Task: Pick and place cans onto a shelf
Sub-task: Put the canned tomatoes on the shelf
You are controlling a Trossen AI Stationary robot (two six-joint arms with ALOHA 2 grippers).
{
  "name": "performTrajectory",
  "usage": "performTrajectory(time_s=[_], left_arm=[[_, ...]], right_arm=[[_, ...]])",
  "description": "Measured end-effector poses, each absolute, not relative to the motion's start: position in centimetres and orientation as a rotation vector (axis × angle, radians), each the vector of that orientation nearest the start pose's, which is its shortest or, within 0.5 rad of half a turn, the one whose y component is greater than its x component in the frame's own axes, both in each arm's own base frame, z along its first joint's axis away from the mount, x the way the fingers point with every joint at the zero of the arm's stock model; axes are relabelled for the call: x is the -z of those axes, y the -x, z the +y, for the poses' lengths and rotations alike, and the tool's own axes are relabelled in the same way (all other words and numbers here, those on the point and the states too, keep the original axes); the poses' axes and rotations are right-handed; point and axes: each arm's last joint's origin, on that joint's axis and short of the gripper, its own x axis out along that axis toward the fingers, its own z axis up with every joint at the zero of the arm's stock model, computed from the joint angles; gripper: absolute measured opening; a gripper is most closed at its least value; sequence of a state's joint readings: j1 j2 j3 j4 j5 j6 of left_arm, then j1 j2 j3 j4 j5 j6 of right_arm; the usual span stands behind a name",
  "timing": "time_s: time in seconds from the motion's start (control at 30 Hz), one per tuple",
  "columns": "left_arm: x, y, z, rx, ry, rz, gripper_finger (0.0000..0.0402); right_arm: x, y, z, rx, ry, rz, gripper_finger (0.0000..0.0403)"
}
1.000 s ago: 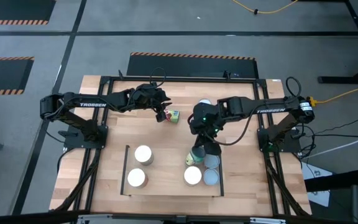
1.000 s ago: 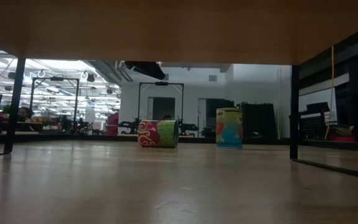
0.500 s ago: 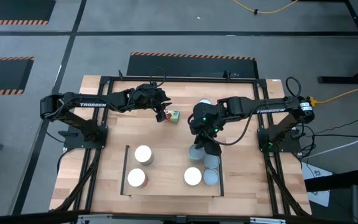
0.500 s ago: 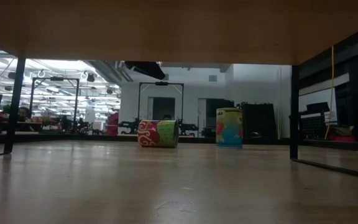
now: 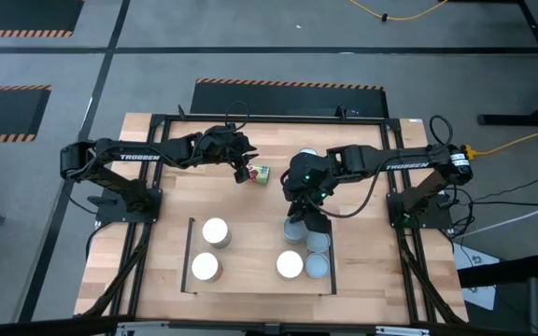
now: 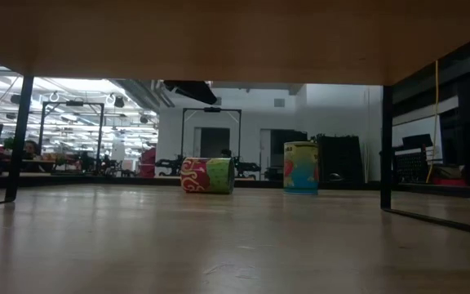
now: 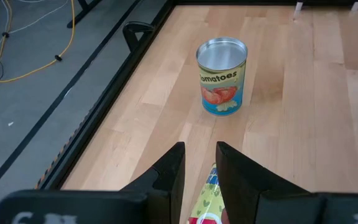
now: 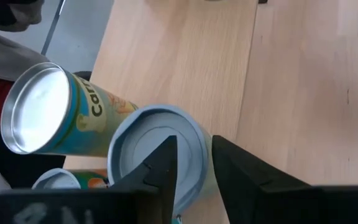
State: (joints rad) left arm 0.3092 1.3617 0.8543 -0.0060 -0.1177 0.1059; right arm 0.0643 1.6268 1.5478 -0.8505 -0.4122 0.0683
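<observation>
Right gripper (image 5: 296,227) jaws now parted over shelf (image 5: 250,280) can (image 8: 157,152), left gripper (image 7: 199,167) jaws unchanged, above lying can (image 5: 260,174).

- The shelf (image 5: 250,280), a light-wood panel with thin black rails, held six upright cans, their pale round tops showing.
- Two cans (image 5: 215,231) stood at its left end, four (image 5: 290,264) at its right.
- Beyond the shelf, a colourful can (image 6: 207,175) lay on its side.
- Near it, a tomato can (image 7: 222,76) stood upright.
</observation>
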Motion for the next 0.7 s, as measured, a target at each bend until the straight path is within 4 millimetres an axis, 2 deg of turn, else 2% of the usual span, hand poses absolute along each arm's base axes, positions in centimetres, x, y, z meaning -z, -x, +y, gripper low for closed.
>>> performTrajectory(time_s=[0.17, 0.27, 0.47, 0.7], left_arm=[[-24.8, -27.8, 9.2, -0.389, -0.053, 0.536, 0.0083], [-24.8, -27.8, 9.2, -0.389, -0.052, 0.536, 0.0083], [-25.2, -28.0, 9.3, -0.393, -0.057, 0.490, 0.0083], [-27.2, -28.7, 9.5, -0.414, -0.005, 0.247, 0.0083]], right_arm=[[-33.4, -33.8, 3.3, -0.412, -0.222, 0.928, 0.0105], [-34.3, -33.0, 3.3, -0.422, -0.201, 0.901, 0.0105], [-37.3, -29.8, 2.9, -0.412, -0.177, 0.840, 0.0105], [-39.1, -25.4, 1.9, -0.194, -0.028, 0.870, 0.0105]])
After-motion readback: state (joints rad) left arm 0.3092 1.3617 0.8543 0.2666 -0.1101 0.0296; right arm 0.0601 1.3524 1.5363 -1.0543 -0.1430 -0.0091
